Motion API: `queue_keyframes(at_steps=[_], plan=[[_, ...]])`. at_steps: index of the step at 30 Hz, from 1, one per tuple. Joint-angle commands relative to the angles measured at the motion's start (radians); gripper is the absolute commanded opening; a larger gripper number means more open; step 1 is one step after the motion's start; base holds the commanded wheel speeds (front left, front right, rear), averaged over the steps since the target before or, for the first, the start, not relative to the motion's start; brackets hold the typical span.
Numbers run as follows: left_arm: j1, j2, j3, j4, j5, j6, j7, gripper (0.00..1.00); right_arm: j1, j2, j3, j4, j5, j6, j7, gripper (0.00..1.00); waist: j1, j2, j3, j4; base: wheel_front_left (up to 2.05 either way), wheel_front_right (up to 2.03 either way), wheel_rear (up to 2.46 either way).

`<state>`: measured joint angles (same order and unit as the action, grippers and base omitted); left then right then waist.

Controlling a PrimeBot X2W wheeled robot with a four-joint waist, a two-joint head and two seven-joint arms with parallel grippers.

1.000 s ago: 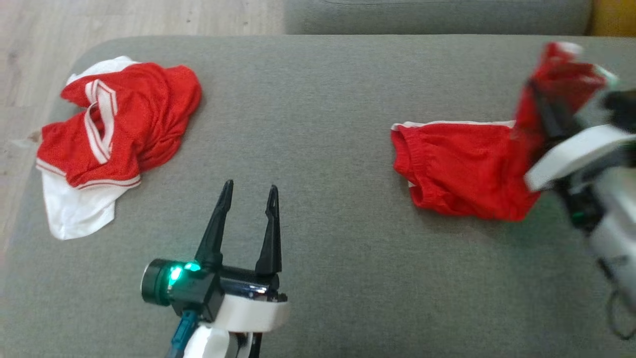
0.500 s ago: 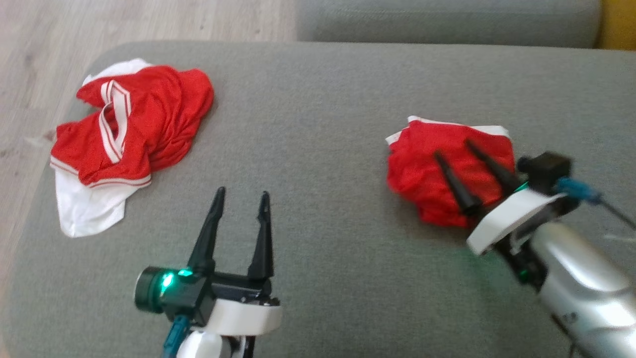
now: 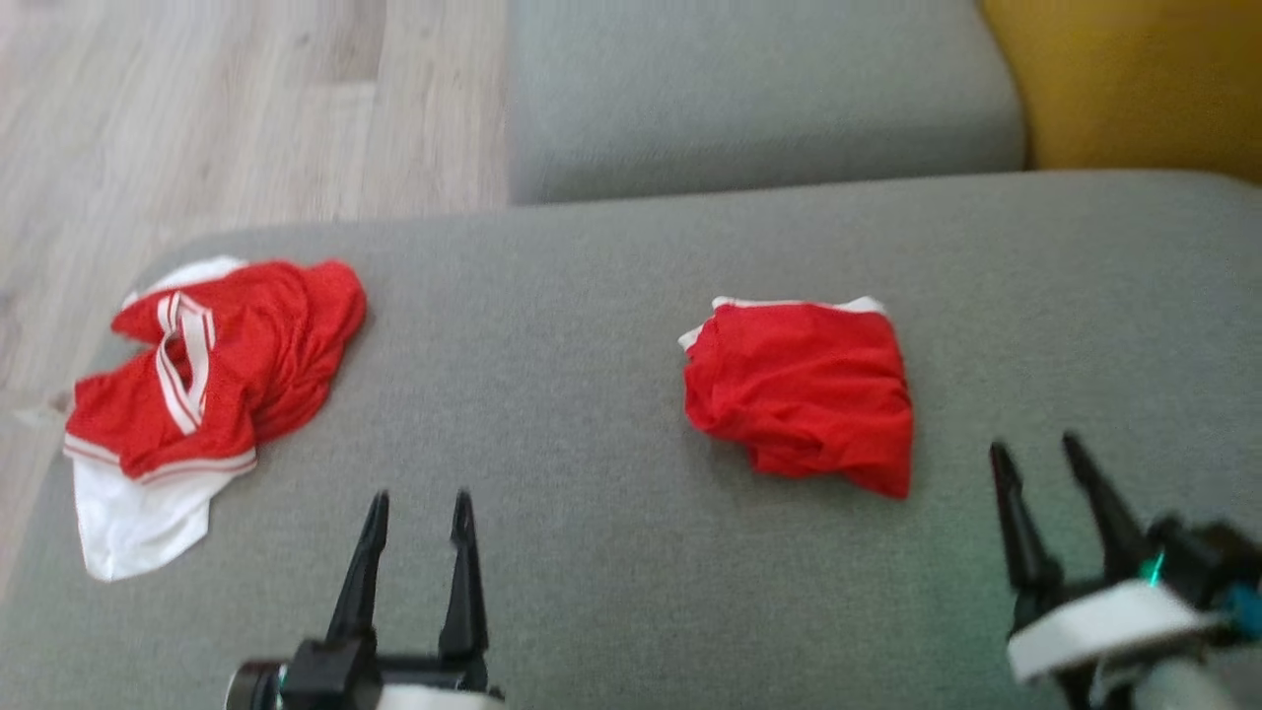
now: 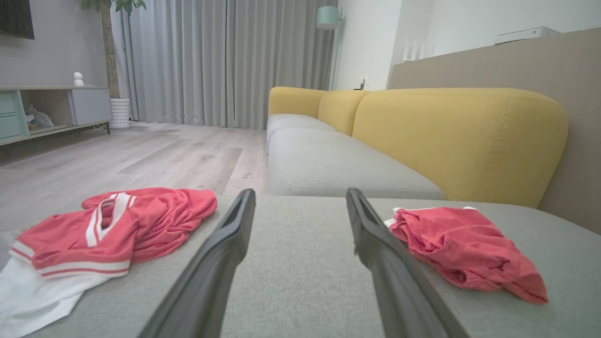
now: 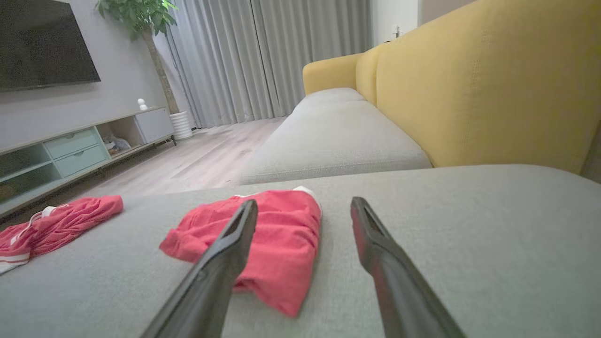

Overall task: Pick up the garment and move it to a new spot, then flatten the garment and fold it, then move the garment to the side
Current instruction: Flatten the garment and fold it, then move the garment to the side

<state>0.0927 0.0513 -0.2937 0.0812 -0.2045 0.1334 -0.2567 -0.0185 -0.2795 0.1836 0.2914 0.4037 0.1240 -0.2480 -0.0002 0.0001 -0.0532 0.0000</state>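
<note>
Folded red shorts [image 3: 804, 390] with a white trim lie on the grey sofa seat [image 3: 572, 394], right of centre; they also lie at the right in the left wrist view [image 4: 465, 246] and ahead-left in the right wrist view [image 5: 272, 239]. My right gripper [image 3: 1035, 452] is open at the lower right, apart from the shorts, nothing between its fingers [image 5: 220, 263]. My left gripper [image 3: 419, 505] stands open at the bottom left, empty, fingers [image 4: 220, 253] pointing over bare cushion.
A crumpled red and white jersey [image 3: 197, 380] lies at the seat's left end, close to the edge above the wooden floor [image 3: 197, 108]. A second grey cushion [image 3: 749, 89] and a yellow backrest [image 3: 1134, 79] lie beyond.
The right gripper laid the raised half of the shorts over, let go and drew back to the lower right. The shorts now lie folded. The camera view has shifted.
</note>
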Motion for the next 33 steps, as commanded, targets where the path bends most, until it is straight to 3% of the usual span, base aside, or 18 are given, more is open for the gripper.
queue_keyframes(at_steps=[1, 9, 24, 33], plan=[[-0.002, -0.001, 0.044, -0.020, -0.008, 0.005, -0.005, 1.00, 0.004, 0.016, -0.004, -0.054, -0.024, 0.007, -0.014, 1.00, 0.0002, -0.0001, -0.034, -0.019, 0.00, 0.00, 0.00], [0.064, -0.001, 0.071, 0.021, -0.003, 0.015, -0.005, 1.00, 0.106, 0.087, -0.038, -0.091, -0.092, 0.007, -0.014, 1.00, 0.0002, -0.0001, -0.062, -0.030, 0.00, 0.00, 0.00], [0.062, -0.001, 0.086, 0.033, 0.020, 0.027, -0.005, 1.00, 0.115, 0.091, -0.034, -0.072, -0.106, 0.007, -0.014, 1.00, 0.0002, -0.0001, -0.059, -0.019, 0.00, 0.00, 0.00], [0.036, -0.001, 0.071, 0.006, 0.031, 0.036, -0.005, 1.00, 0.047, 0.097, -0.052, 0.043, -0.055, 0.007, -0.014, 1.00, 0.0002, -0.0001, 0.013, 0.004, 0.00, 0.00, 0.00]])
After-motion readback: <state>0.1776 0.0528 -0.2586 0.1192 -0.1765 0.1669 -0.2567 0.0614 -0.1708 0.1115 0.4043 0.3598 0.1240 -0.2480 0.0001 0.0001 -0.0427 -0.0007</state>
